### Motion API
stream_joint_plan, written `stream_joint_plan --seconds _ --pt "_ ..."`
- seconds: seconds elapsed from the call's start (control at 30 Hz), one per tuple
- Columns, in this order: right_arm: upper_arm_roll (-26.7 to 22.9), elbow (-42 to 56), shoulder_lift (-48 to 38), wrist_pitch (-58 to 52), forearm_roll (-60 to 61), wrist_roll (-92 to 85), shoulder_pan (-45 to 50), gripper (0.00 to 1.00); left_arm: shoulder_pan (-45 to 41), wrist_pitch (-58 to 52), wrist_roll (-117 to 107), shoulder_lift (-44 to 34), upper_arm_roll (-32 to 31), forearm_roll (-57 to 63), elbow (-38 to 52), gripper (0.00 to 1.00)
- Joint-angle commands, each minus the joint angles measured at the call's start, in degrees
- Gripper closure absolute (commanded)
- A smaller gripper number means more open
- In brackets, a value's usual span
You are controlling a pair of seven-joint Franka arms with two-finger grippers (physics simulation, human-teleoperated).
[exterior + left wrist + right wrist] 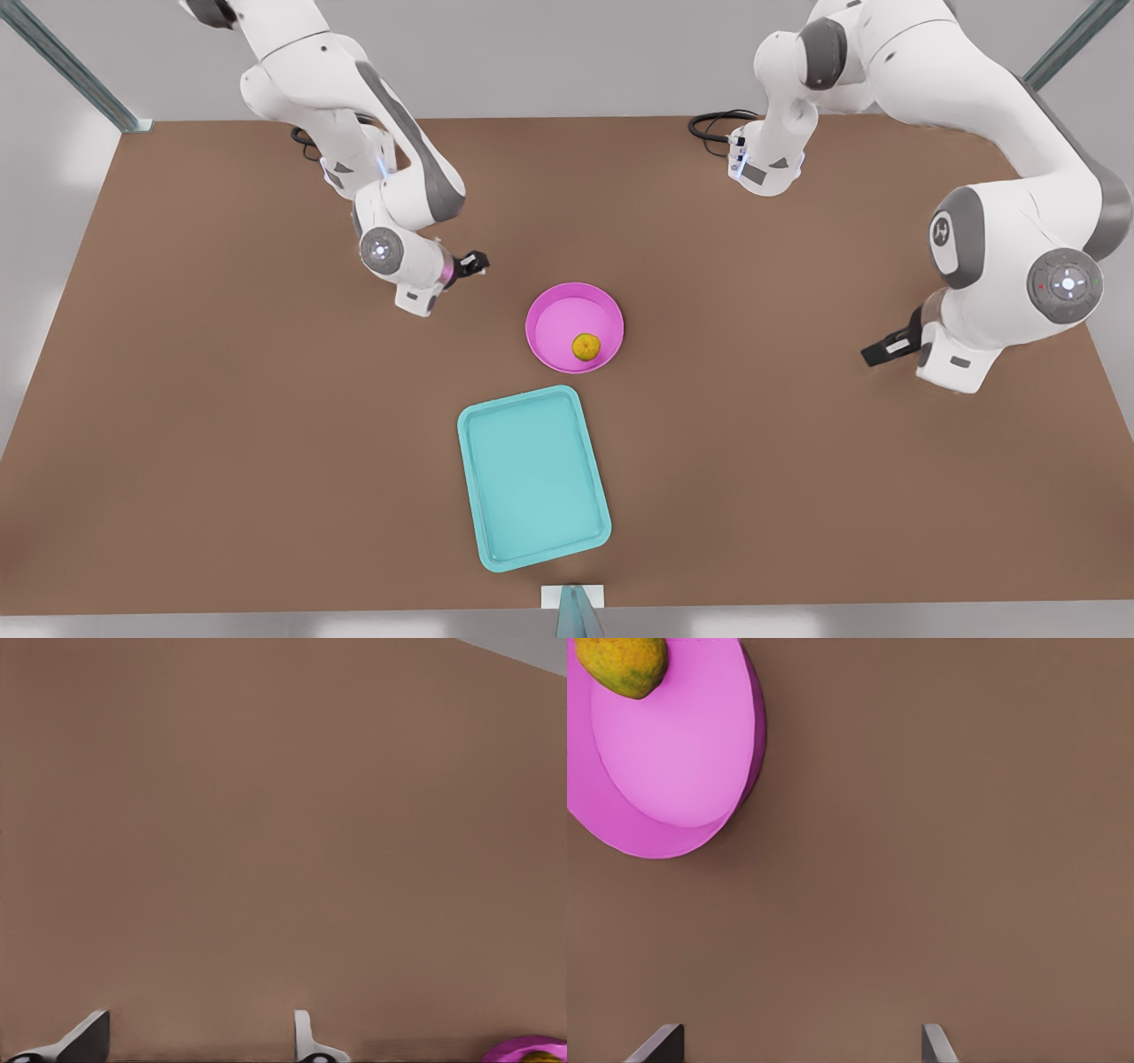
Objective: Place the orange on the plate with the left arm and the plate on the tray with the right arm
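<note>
The orange (pixel 586 346) already sits in the pink plate (pixel 549 312), toward the side of the dish facing the tray (pixel 485 439), so the remaining job looks like the plate's move onto the tray. The plate stands near the middle of the counter (pixel 221 425), and the teal tray lies just beside it toward the counter's near edge in the front view, apart from it and empty.

The plate looks like a light, stiff, smooth dish with a raised rim. That rim is the place to pinch, one finger inside and one outside, on a stretch clear of the fruit. The orange is round and loose and would likely roll if the dish tips, so a level carry matters.

The right hand (pixel 882 348) hangs near the plate, toward the front view's left, its fingers spread wide and holding nothing; in its wrist view the plate (pixel 673 753) with the orange (pixel 625 665) lies off to one side of the line between the fingertips.

The left hand (pixel 472 262) waits well apart from the plate on the front view's right, fingers parted and empty, with the plate's edge (pixel 523 1051) in its wrist view.
</note>
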Motion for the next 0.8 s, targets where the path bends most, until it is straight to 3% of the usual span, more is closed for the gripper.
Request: stream_joint_plan --seconds 0.0,0.03,0.07,0.13,0.77 --pt "0.1 -0.8 1.5 19.6 4.4 5.9 -1.2 0.00 7.8 -4.7 21.6 -5.2 -10.0 1.5 -2.5 0.00" --pt "0.3 -0.3 4.1 23.0 7.3 5.9 0.4 0.00 20.3 2.0 20.9 -10.6 -33.8 19.8 -10.4 0.00" --pt "1.4 0.6 5.9 24.0 11.0 5.9 0.8 0.00 20.8 11.0 21.1 -17.1 -34.1 18.1 -17.2 0.00" --pt "2.6 1.8 8.7 25.2 16.8 5.3 0.8 0.00 20.8 8.9 21.1 -21.7 -32.4 15.0 -19.9 0.00" --pt "7.0 12.8 24.4 25.2 26.1 -2.3 0.9 0.00 21.1 6.6 20.6 -17.9 -29.9 12.7 -17.9 0.00"
